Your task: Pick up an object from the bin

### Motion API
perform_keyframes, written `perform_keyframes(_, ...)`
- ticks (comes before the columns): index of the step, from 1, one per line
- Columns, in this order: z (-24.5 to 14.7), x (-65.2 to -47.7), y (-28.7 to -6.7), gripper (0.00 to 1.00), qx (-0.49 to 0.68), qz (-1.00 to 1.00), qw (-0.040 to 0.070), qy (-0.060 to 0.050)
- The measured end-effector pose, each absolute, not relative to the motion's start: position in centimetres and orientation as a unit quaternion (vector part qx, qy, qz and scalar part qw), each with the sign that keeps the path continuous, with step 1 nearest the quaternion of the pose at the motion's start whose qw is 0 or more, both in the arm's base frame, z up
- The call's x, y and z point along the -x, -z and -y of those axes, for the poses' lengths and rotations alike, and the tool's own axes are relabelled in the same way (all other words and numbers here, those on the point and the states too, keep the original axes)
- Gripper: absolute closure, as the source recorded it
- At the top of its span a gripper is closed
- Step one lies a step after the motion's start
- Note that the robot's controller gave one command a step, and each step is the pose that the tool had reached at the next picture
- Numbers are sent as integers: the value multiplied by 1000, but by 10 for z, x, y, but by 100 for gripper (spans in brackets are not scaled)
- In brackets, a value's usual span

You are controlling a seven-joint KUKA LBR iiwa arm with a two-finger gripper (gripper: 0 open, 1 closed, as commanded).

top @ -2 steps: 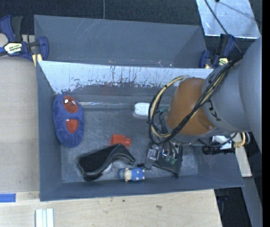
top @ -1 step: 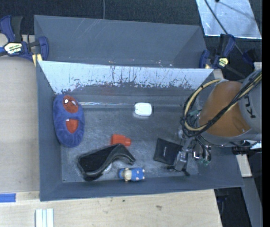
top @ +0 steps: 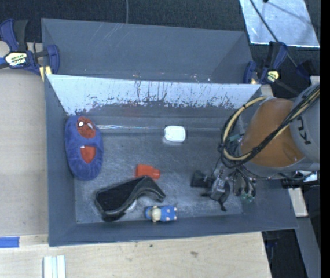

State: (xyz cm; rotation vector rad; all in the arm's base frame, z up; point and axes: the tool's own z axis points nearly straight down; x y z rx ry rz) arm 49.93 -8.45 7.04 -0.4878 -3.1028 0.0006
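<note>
A blue toy figure (top: 160, 213) lies apart, view-left of the jaws

Moderate light falls from above. The far wall of the bin (top: 153, 236), at 12 o'clock, catches it as a pale, washed band with a thin line of glare along its foot. The bin's bottom below is a dimmer grey. The small white lump (top: 175, 134) near that wall is the brightest spot. Soft shadow pools under the black curved thing (top: 118, 198) at 7 o'clock and beneath the arm (top: 269, 135) at 3 o'clock.
</note>
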Motion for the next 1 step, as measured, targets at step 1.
perform_keyframes(1, 43, -518, -289, 100, 131, 991, -6, 0)
